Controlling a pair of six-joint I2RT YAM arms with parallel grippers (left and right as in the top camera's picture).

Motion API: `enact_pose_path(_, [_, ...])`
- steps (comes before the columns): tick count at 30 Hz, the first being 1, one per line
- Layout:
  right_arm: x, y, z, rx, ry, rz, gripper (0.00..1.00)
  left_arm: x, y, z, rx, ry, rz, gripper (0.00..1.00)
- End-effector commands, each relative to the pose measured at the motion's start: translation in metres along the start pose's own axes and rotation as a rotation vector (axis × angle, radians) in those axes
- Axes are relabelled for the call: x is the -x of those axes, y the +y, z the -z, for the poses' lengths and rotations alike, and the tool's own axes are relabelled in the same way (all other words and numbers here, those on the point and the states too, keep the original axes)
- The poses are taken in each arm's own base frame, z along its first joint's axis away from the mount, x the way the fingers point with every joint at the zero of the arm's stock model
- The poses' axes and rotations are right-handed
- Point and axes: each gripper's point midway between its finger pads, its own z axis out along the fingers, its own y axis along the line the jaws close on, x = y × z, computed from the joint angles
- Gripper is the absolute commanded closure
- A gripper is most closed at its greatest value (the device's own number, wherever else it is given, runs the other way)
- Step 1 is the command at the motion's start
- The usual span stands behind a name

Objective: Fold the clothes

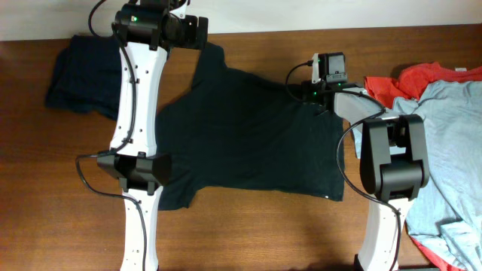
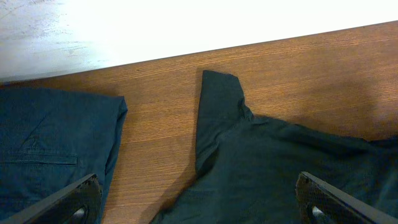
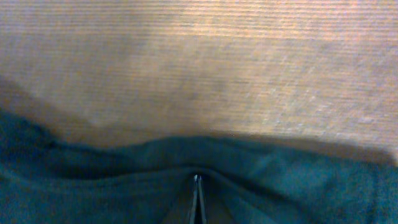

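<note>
A black short-sleeved T-shirt (image 1: pixel 248 135) lies spread flat across the middle of the wooden table. My left gripper (image 1: pixel 197 31) hovers at its far left sleeve (image 2: pixel 219 106). It is open, with wide-set fingers (image 2: pixel 74 202) and nothing between them (image 2: pixel 205 211). My right gripper (image 1: pixel 316 98) is at the shirt's far right corner. In the right wrist view its thin tips (image 3: pixel 198 186) are shut, with dark cloth (image 3: pixel 124 186) bunched in folds around them. More clothes lie to the sides: a dark navy one (image 1: pixel 79 71), a red-orange one (image 1: pixel 414 79) and a light blue-grey one (image 1: pixel 452 150).
The navy garment (image 2: pixel 50 149) lies just left of the black sleeve, with a strip of bare wood (image 2: pixel 155 143) between them. The table's far edge (image 2: pixel 186 56) meets a white surface. The red-orange and blue-grey pile crowds the right arm's base (image 1: pixel 349 269).
</note>
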Motion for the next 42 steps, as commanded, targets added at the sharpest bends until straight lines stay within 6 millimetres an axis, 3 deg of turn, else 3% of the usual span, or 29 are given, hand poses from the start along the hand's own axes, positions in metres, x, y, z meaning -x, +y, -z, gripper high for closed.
enact_pose_path(1, [0.008, -0.016, -0.005, -0.079, -0.035, -0.016, 0.96, -0.001, -0.002, -0.002, -0.009, 0.003, 0.011, 0.01])
enact_pose_path(13, [0.066, -0.035, 0.007, -0.188, -0.278, -0.039, 0.96, -0.001, -0.002, -0.002, -0.009, 0.003, 0.011, 0.01])
enact_pose_path(18, [0.062, -0.037, 0.025, -0.196, -0.195, -0.033, 0.96, -0.001, -0.003, -0.002, -0.009, 0.003, 0.011, 0.01])
enact_pose_path(22, [0.058, -0.023, 0.05, -0.121, -0.113, -0.012, 0.91, -0.001, -0.003, -0.002, -0.009, 0.003, 0.011, 0.01])
enact_pose_path(30, [0.057, 0.003, 0.088, 0.023, 0.034, 0.254, 0.83, -0.001, -0.003, -0.002, -0.009, 0.003, 0.011, 0.01])
enact_pose_path(32, [0.06, 0.002, 0.094, 0.019, 0.049, 0.314, 0.78, -0.001, -0.003, -0.002, -0.009, 0.003, 0.011, 0.01])
enact_pose_path(34, [0.066, -0.001, 0.098, -0.001, 0.038, 0.321, 0.31, -0.001, -0.002, -0.002, -0.009, 0.003, 0.011, 0.01])
enact_pose_path(39, [0.069, 0.0, 0.102, 0.002, 0.036, 0.359, 0.34, -0.001, -0.003, -0.002, -0.009, 0.003, 0.011, 0.01])
enact_pose_path(42, [0.066, 0.001, 0.09, 0.016, 0.038, 0.469, 0.51, -0.001, -0.003, -0.002, -0.009, 0.003, 0.011, 0.01])
